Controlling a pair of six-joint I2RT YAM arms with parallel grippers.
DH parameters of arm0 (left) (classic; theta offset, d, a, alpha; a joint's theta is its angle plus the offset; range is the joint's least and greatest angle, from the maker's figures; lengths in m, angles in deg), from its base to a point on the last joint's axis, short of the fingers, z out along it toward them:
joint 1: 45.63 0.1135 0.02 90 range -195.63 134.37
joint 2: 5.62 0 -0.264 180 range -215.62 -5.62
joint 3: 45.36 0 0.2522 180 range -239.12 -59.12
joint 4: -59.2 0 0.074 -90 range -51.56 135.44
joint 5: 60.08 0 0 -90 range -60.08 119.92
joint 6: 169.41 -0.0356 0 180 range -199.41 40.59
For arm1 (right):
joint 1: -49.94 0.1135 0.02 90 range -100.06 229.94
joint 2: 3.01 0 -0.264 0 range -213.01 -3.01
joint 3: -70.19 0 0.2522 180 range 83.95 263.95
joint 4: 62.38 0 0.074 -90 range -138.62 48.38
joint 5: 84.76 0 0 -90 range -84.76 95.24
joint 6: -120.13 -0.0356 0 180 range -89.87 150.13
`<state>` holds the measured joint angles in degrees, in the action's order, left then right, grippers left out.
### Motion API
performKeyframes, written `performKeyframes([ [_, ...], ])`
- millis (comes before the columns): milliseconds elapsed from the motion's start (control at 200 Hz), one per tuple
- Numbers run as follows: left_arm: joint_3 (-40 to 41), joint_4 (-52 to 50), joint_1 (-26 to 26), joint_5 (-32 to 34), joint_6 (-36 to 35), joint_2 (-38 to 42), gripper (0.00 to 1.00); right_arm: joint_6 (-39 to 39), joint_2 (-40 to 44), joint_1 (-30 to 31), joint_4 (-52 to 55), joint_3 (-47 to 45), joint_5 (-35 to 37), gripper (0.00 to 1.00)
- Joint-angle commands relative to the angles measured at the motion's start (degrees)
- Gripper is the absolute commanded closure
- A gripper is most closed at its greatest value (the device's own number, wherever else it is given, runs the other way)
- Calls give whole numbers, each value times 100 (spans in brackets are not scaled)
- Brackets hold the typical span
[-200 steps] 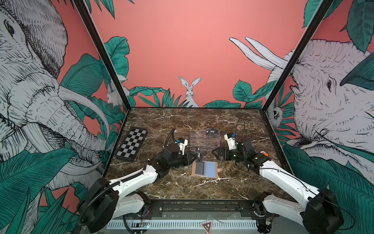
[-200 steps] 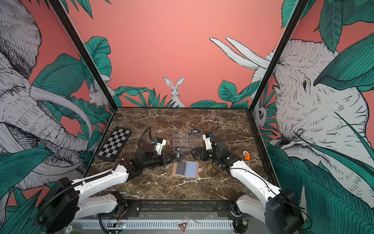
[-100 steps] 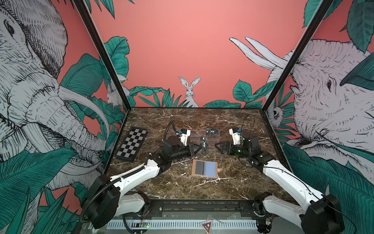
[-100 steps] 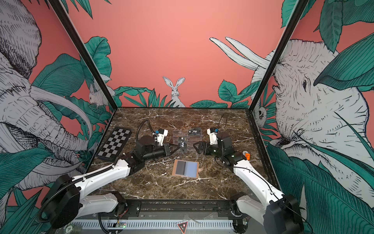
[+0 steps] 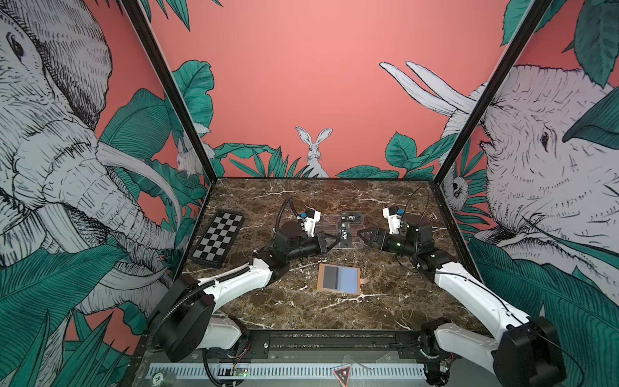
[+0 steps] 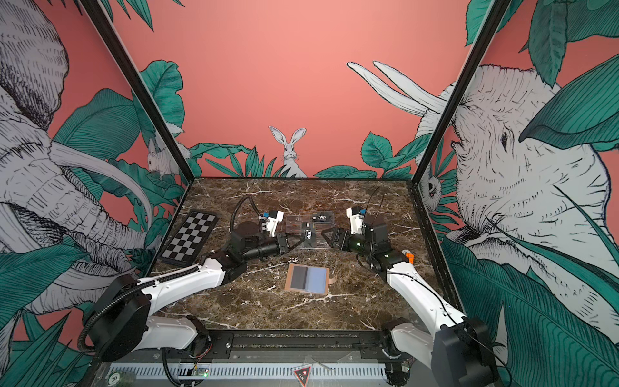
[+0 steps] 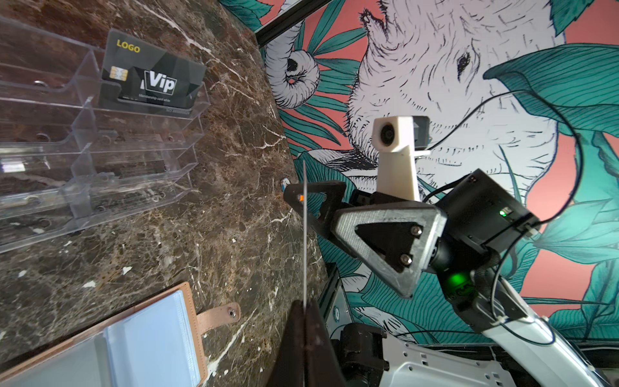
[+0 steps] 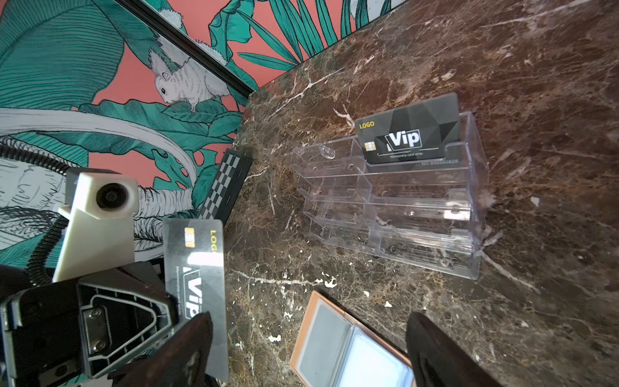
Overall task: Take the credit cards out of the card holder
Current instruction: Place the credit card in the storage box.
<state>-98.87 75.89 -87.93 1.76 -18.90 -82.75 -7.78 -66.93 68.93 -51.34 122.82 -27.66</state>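
Left gripper [image 5: 335,240]: jaws clamped on the first credit card, raised over the table's centre, on the near side of the stand.
First credit card [image 5: 345,234]: black with white "Vip" lettering. It is held on edge, clear of the table, between the two grippers. The left wrist view shows it edge-on as a thin line.
Right gripper [image 5: 363,238]: jaws standing wide apart, facing the card's free end from the right. Contact with the card cannot be told.
Second credit card [image 5: 351,217]: upright in the far right compartment of the stand.
Stand [image 8: 395,214]: clear acrylic, tiered, far of centre.
Card holder [image 5: 348,279]: tan, lying open and flat near of both grippers, touched by neither. Left sleeve dark grey, right sleeve pale blue, snap tab pointing right.
Chequered board [image 5: 218,243]: flat at the left, well apart from the card holder.
Table [image 5: 301,311]: brown marble.
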Motion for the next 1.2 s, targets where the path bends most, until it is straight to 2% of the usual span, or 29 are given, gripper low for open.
performKeyframes([
  [0,-29,674,27,-141,273,-54,100,-216,-84,-31,-680,-64,-281,14],
  [190,37,1198,-18,-249,491,-249,100,-373,-214,-26,-1100,-169,-438,19],
  [690,-50,1512,-147,-294,621,-589,100,-973,-427,-15,-2578,-454,-1068,31],
  [825,-73,1666,-159,-299,688,-711,100,-1200,-510,-17,-2985,-520,-1226,45],
  [1025,-77,2112,-161,-408,920,-939,100,-1335,-578,-8,-3330,-607,-1545,77],
  [1195,-66,2307,-167,-443,986,-1096,100,-1355,-569,-9,-3420,-635,-1806,92],
])
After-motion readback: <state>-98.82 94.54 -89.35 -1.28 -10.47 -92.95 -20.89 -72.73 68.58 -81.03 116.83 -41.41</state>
